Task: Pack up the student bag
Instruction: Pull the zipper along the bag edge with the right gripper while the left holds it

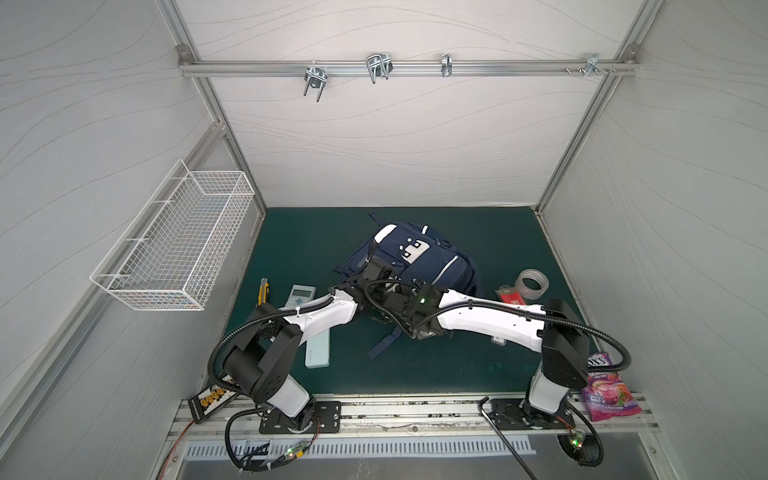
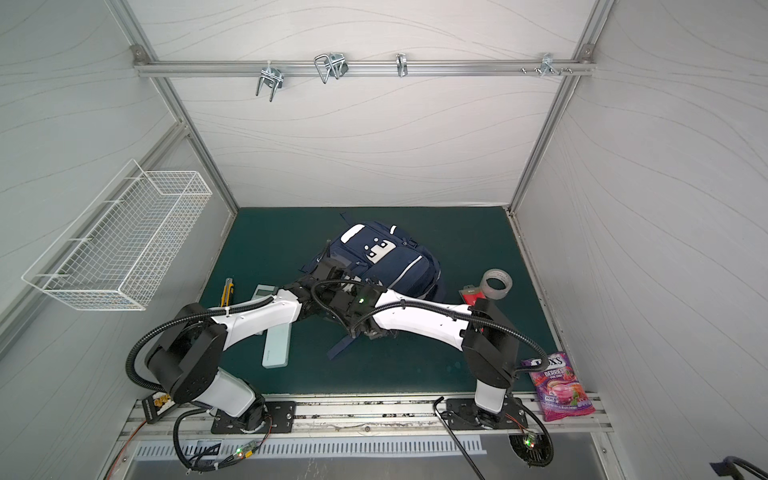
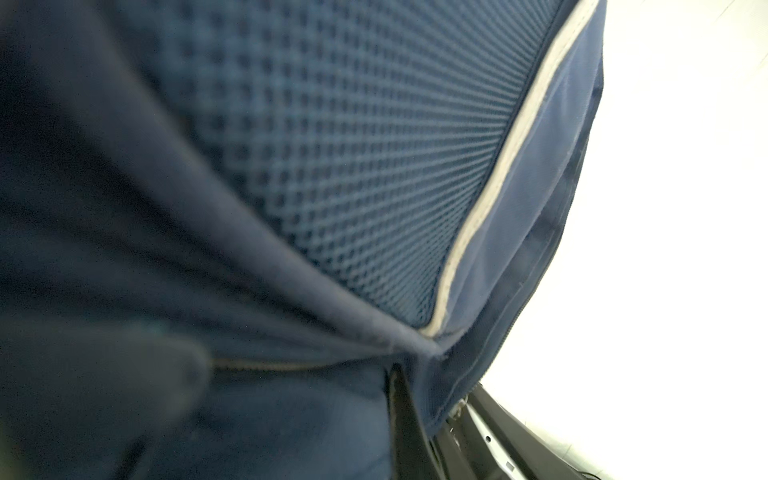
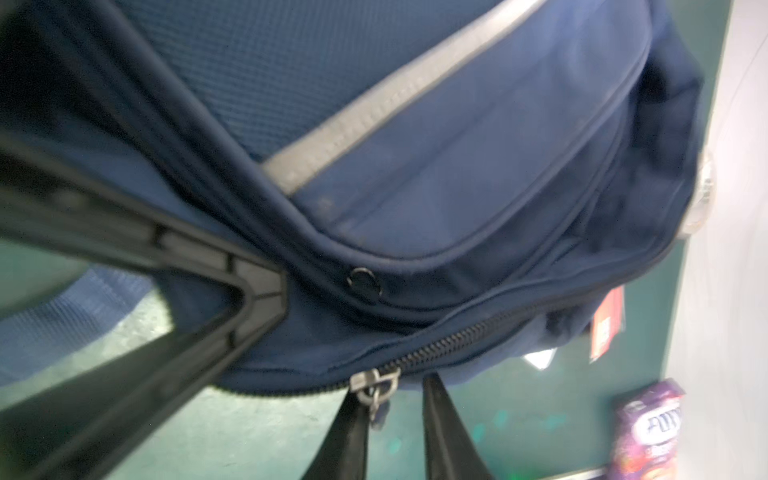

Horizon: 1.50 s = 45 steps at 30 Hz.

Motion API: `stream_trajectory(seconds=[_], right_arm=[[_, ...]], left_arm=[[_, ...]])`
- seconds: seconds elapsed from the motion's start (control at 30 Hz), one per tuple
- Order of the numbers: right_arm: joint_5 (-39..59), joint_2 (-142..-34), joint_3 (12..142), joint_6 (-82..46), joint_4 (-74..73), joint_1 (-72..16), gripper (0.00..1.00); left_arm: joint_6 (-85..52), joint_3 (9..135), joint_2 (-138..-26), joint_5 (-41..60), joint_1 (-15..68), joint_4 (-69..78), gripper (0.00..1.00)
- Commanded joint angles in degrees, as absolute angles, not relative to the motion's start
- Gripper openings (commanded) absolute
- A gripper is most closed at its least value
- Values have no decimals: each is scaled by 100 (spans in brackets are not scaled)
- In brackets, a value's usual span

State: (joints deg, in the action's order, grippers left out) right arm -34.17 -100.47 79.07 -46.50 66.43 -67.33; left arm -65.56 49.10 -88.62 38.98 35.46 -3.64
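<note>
Left gripper (image 4: 262, 286) is closed tight on a fold of navy fabric at the near edge of the student bag (image 1: 424, 257), its two fingers meeting in a point, as the right wrist view shows. Close beside it, the right gripper (image 4: 395, 388) sits at the bag's zipper (image 4: 478, 332) with its jaws a narrow gap apart. The metal zipper pull (image 4: 374, 388) lies against one fingertip, and the green mat shows between the fingers; whether the pull is actually pinched cannot be told.

In both top views the student bag (image 2: 395, 257) lies front-up on the middle of the green tabletop (image 1: 311, 241), toward the back wall, and both arms reach in over its near end.

On the left of the bag lie a yellow utility knife (image 1: 263, 291), a calculator (image 1: 301, 296) and a pale green case (image 1: 319, 353), the last partly under the left arm. On the right are a roll of clear tape (image 1: 532, 284) and a red card pack (image 1: 510, 296) just beside it. A purple candy bag (image 1: 609, 386) lies at the front right corner. A white wire basket (image 1: 178, 249) hangs on the left wall.
</note>
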Motion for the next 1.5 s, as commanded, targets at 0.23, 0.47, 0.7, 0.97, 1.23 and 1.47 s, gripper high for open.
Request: stream_trajectory(seconds=[0.23, 0.47, 0.7, 0.97, 1.23, 1.47], right_arm=[[-3295, -9832, 7704, -4403, 6431, -6390, 1], [-2855, -9247, 7418, -4293, 6557, -6281, 0], [-1731, -8459, 6872, -3866, 6497, -5603, 0], [-944, -7966, 6314, -3215, 6174, -4433, 0], [389, -7875, 6350, -2777, 5605, -4732, 0], [1435, -8382, 6927, -3192, 5083, -5262, 0]], left_arm=[[-6207, 5476, -8737, 4181, 3544, -74, 0], [-5785, 5524, -8824, 3531, 3161, -1281, 0], [-5001, 5740, -8868, 2838, 2481, -2422, 0], [-4516, 5996, -8789, 1783, 1424, -3381, 0], [-4398, 6791, -9583, 1257, 455, -3487, 0], [-4458, 7255, -9557, 1286, 688, -4330, 48]])
